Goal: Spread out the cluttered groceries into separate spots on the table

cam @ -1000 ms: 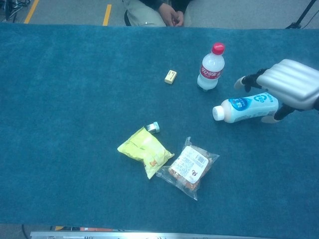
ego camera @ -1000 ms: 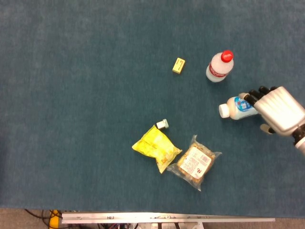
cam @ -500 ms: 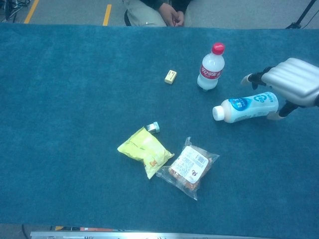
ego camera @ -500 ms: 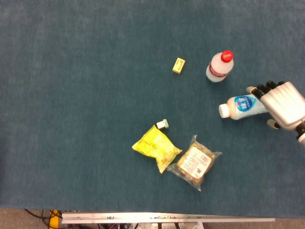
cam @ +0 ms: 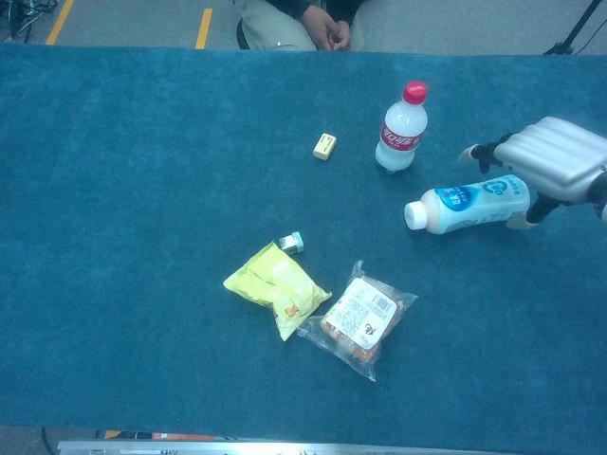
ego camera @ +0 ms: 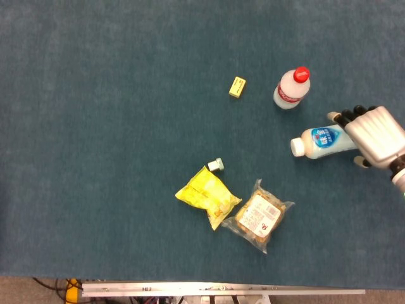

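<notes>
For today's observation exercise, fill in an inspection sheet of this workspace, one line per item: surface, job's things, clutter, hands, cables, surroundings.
Surface: blue carpeted table.
Job's things: red-capped clear plastic bottle upright; white and blue drink bottle lying on its side; small yellow box alone; crinkled yellow snack bag touching clear packet of brown snacks; tiny white-capped container by the yellow bag.
Clutter: nothing seen.
Hands: right hand over the lying bottle's base, fingers apart, not gripping it; left hand not in view.
Cables: some at floor level, lower left of the head view.
Surroundings: seated person behind the table.
</notes>
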{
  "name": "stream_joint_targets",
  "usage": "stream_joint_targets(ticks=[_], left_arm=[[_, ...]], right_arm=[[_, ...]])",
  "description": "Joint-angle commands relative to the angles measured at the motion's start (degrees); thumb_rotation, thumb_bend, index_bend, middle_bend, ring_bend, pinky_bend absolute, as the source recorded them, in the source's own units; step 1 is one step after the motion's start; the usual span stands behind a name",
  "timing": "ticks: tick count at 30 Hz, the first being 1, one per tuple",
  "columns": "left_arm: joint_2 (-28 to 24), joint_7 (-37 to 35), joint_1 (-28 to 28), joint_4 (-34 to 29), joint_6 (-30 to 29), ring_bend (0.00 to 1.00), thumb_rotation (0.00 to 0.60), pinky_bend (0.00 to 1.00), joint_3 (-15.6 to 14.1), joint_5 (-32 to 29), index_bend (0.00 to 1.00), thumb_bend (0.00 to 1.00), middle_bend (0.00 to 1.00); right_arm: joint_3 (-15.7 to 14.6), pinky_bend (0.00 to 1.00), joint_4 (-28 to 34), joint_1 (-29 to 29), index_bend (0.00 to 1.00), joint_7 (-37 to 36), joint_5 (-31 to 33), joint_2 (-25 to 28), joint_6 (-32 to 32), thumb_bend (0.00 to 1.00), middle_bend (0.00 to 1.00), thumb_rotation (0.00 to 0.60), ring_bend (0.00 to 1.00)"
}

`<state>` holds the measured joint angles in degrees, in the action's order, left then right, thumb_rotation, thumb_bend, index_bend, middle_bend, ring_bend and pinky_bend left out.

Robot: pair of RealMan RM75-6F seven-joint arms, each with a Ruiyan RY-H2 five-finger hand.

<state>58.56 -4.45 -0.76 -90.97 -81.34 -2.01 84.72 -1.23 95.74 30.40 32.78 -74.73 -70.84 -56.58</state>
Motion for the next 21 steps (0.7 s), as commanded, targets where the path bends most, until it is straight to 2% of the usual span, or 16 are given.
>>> stream_joint_targets(ticks=[1,6,9,12,16,21], left_arm=[[-0.2,0.4,-0.2,0.0,0.5,0.27,0.6,0.19,0.0,-0.2,0.36,0.44,0.32],[-0.6,1.4,-1.1,-0.5,1.7,0.27,0.6,0.19,-0.2,0.4,0.36,0.44,0.32],[-0.8,1.7,-1.6,-1.0,2.2,0.27,0.6,0.19,-0.1,0.6,0.36,0.44,0.32],[-0.9,1.9,-1.8,-1.4,2.2,0.27,0.6,0.19,-0.1,1.0,0.36,0.44,0.32],[-1.5,2.2,-1.7,-2.1,1.6,0.27,0.6,0.19,-0.5,1.8,0.36,0.44,0.32],[-2.7,2.5,-1.1,-3.3,0.5,0.27,0.6,0.19,-0.9,2.5,0.36,0.44,0.32]], right_arm=[[0.6,0.53,2.5,-0.1,0.22,-3.3,-2.3,1.1,-1.2,0.0,0.36,0.6,0.33],[1.2,0.53,7.3,-0.9,0.22,-9.7,-7.2,3.7,-4.3,0.0,0.37,0.6,0.33],[0.3,0.53,9.3,-0.8,0.23,-10.2,-10.8,4.3,-4.7,0.0,0.39,0.6,0.33],[-0.3,0.53,11.0,0.1,0.29,-8.7,-12.8,4.1,-3.3,0.0,0.44,0.6,0.36],[0.7,0.53,12.6,2.1,0.36,-5.8,-12.4,3.0,-0.6,0.0,0.47,0.6,0.39],[3.3,0.53,14.8,5.6,0.38,0.1,-8.4,1.3,3.8,0.0,0.48,0.6,0.4]])
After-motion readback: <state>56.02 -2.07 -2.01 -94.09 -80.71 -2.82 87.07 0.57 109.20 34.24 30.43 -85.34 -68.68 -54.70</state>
